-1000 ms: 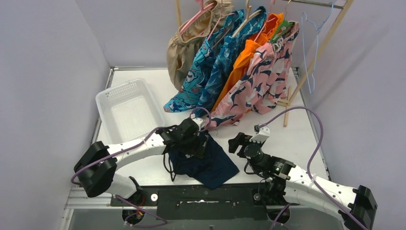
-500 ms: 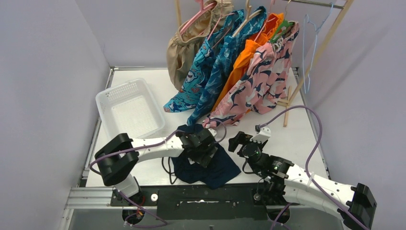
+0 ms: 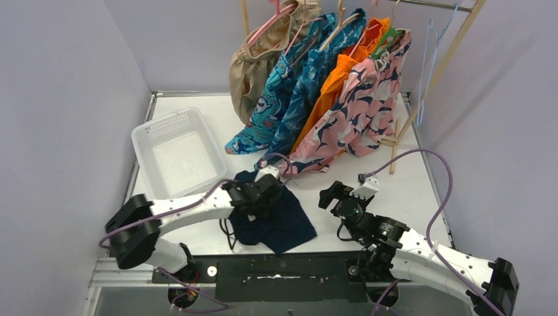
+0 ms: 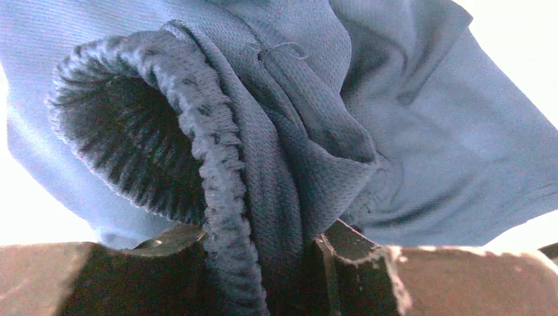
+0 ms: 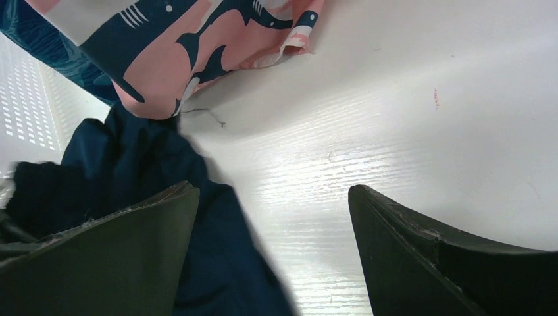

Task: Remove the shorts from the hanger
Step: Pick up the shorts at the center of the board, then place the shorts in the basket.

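The navy shorts (image 3: pixel 279 222) lie crumpled on the white table, off any hanger. My left gripper (image 3: pixel 258 192) sits at their upper edge. In the left wrist view the left gripper (image 4: pixel 260 238) is shut on the navy shorts (image 4: pixel 395 99), with the ribbed waistband bunched between the jaws. My right gripper (image 3: pixel 337 196) hovers just right of them, open and holding nothing; the right wrist view shows the right gripper (image 5: pixel 273 197) over bare table. On hangers on the rack hang tan shorts (image 3: pixel 253 62), turquoise print shorts (image 3: pixel 271 102), teal-blue print shorts (image 3: pixel 309 82), orange shorts (image 3: pixel 335 79) and pink shark-print shorts (image 3: pixel 365 112).
A white perforated basket (image 3: pixel 164 120) stands at the left of the table. The wooden rack leg (image 3: pixel 408 118) slants down at the right, with bare wire hangers (image 3: pixel 426 72) beside it. The pink shorts' hem (image 5: pixel 197 52) drapes onto the table near the navy pair.
My left gripper has closed on the navy shorts' waistband and pulled back to the left, bunching the fabric. The right gripper has shifted slightly right and stays open.
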Controlling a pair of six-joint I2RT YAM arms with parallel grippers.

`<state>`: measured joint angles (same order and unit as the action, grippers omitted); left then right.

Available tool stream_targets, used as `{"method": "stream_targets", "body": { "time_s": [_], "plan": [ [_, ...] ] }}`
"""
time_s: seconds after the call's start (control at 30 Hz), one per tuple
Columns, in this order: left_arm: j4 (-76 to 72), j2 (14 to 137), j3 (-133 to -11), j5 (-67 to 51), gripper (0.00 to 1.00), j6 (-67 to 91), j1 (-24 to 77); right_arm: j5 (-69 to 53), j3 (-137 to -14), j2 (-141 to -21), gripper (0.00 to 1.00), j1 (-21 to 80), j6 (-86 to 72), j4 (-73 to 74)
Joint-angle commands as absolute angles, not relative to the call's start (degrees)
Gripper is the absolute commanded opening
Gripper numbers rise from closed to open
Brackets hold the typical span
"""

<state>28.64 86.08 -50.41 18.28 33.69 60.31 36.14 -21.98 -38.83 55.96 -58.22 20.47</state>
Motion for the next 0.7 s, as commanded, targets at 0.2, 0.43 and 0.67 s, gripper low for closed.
{"method": "stream_targets", "body": {
  "time_s": [0.2, 0.43, 0.67],
  "plan": [
    [41.8, 62.9, -68.7, 35.2, 0.0, 23.8, 41.3, 42.3, -24.4, -35.9, 0.87, 56.3, -61.9, 22.6],
    [41.3, 66.7, -81.0, 37.4, 0.0, 14.1, 26.1, 43.1, -26.1, -36.3, 0.88, 56.3, -59.8, 22.5],
    [40.0, 73.1, -98.8, 35.8, 0.0, 12.6, 15.2, 42.7, -26.9, -37.5, 0.88, 56.3, -58.8, 22.5]
  ]
}}
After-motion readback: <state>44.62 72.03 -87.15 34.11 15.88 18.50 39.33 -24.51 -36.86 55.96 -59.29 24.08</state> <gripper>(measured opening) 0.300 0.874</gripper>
